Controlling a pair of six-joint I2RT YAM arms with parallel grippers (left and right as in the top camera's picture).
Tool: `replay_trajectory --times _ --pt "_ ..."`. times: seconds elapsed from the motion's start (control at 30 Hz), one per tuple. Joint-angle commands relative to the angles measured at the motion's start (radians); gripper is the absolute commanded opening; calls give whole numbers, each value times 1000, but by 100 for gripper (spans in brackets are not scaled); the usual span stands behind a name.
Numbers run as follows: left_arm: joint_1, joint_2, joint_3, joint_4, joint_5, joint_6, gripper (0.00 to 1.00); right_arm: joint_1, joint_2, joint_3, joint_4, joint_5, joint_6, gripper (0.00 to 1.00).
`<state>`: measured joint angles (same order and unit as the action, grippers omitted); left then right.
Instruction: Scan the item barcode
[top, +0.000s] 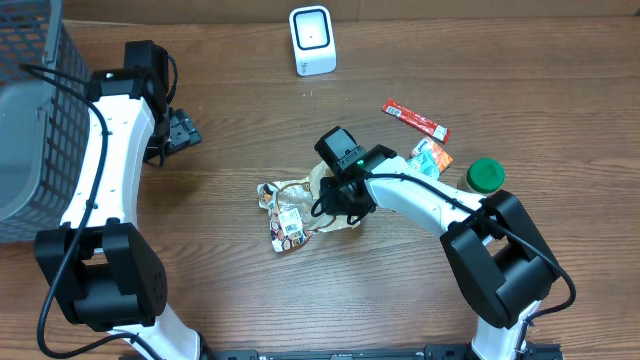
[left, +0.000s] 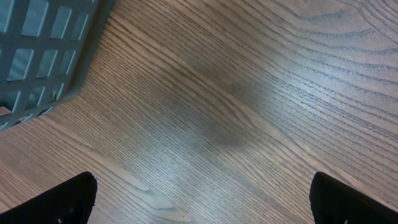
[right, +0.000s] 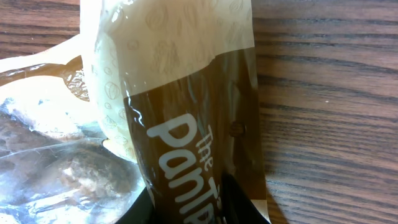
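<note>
**Snack bag** (top: 295, 208) at table centre, pinched at its three-o'clock end by the closed right gripper (top: 345, 198). The white label (top: 291, 226) at the far end is thereby kept uncovered, presumably for presentation to the scanner (top: 312, 40) at twelve o'clock. The wood between is seen bare. The left gripper (top: 183, 130) – spread wide, empty – is held at ten o'clock beside the basket (top: 30, 120), off that path; loose packets (top: 415, 118) crowd three o'clock.

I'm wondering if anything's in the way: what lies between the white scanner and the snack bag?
Nothing: in the overhead view only bare wooden table lies between the scanner and the snack bag, which the right gripper holds.
</note>
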<state>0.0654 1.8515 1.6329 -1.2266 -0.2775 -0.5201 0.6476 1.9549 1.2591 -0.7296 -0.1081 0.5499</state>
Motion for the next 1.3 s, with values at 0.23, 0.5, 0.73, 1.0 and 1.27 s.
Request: replay_trajectory --times 0.23,0.5,0.73,1.0,1.27 --pt "-7 -8 16 1 -11 0 100 -5 3 -2 -20 -6 -1 5" --pt "-7 -8 16 1 -10 0 100 -5 3 -2 -23 -6 -1 4" --pt "-7 -8 16 1 -11 0 100 -16 -21 24 -96 -81 -2 4" --pt "-7 -8 16 1 -10 1 100 -31 -246 62 -198 -61 -40 4" --pt "-7 -8 16 1 -10 0 100 -31 -450 62 -211 80 -88 4"
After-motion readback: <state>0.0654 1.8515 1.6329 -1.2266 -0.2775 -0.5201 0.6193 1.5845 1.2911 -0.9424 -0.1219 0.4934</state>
